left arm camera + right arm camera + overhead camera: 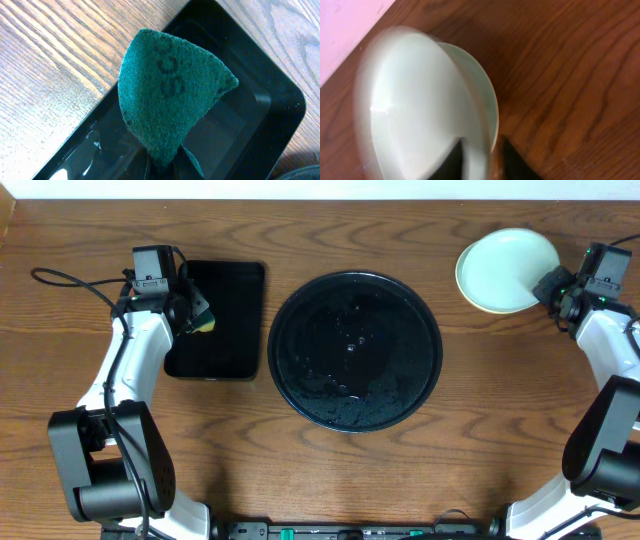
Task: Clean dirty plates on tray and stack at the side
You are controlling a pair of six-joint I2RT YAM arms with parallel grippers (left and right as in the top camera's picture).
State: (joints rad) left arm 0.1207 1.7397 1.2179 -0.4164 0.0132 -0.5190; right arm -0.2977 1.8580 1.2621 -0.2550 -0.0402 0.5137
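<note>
The large round black tray sits mid-table, wet, with no plate on it. At the far right, pale plates rest together on the wood, a yellowish rim showing under a mint one. My right gripper is opening at the rim of the top mint plate, which is tilted and blurred in the right wrist view, with my fingers either side of its edge. A second mint rim lies just behind it. My left gripper is shut on a green scouring sponge.
A smaller rectangular black tray lies left of the round tray, and the sponge hangs over it. The table's far edge runs close behind the plates. A cable trails at the far left.
</note>
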